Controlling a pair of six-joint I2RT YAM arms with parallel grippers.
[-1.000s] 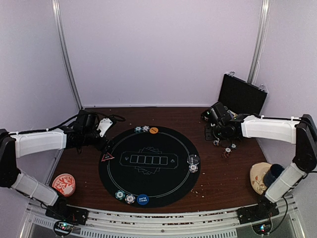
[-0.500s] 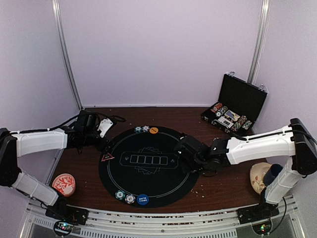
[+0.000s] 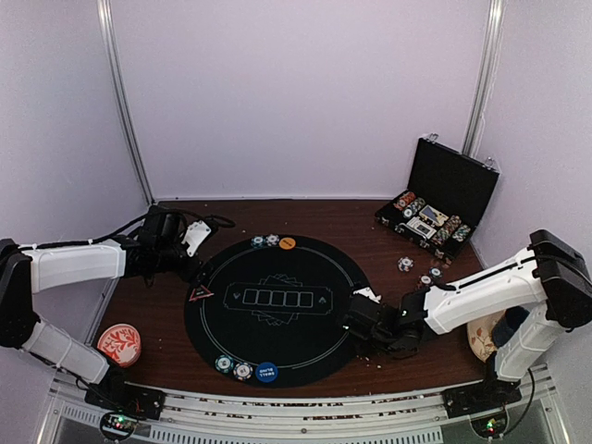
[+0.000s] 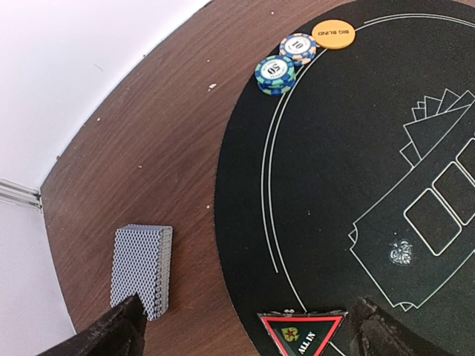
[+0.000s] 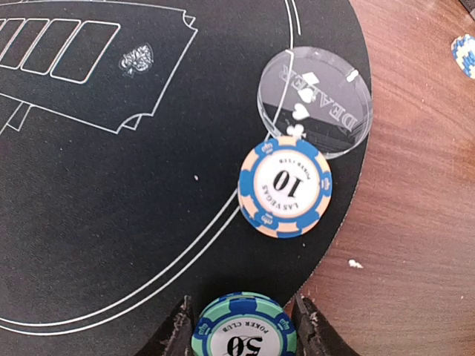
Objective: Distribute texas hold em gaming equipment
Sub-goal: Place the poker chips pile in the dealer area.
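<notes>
I'm seeing a green 50 chip (image 5: 245, 335) sitting gripped between the right fingers (image 5: 180, 334), beside the 10 chip (image 5: 286, 187) that is touching the clear dealer button (image 5: 314, 100).

Left arm (image 3: 74, 264) and right arm (image 3: 476, 291), white shells, black joints, black cable (image 3: 208, 220) at left wrist, black bases (image 3: 125, 400), dark rough-edged tool fingers (image 5: 177, 341)

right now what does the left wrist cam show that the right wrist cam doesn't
Only left wrist: the card deck on bare wood, the orange big blind button, two chips beside it and the red all-in triangle. Only right wrist: the clear dealer button, a 10 chip beside it, and a 50 chip between the fingers of the right gripper. Both: the black mat and wooden table.
</notes>
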